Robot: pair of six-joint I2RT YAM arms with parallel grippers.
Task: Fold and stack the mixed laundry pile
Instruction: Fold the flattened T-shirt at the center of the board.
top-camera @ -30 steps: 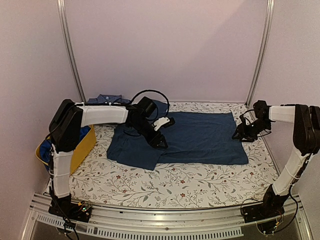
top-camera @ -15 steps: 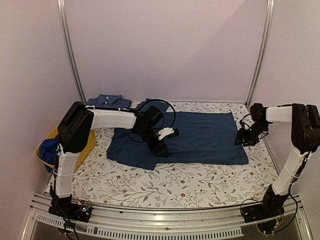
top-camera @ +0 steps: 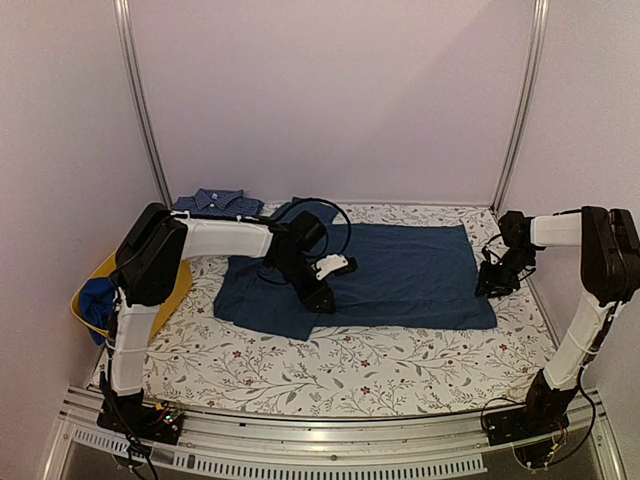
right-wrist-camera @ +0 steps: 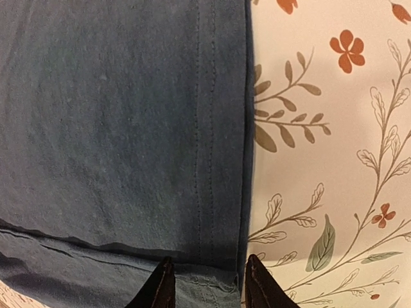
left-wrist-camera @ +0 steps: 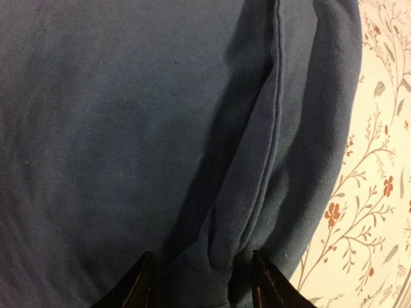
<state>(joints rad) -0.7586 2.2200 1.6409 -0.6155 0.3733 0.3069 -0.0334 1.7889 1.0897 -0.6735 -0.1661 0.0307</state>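
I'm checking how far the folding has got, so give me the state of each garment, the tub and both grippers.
dark navy garment, spread flat, left end doubled over.
checked shirt, looks folded, at back left.
yellow tub, holding cloth, far left.
royal-blue piece, bunched in the yellow tub.
left gripper, astride a raised fold, grip unclear.
right gripper, open over the garment's right hem.

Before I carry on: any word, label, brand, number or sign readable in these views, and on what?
None readable in any view. The dark navy garment shows plain cloth and stitched hems, no tag; the tablecloth bears only a floral print; the checked shirt and yellow tub show no marking.
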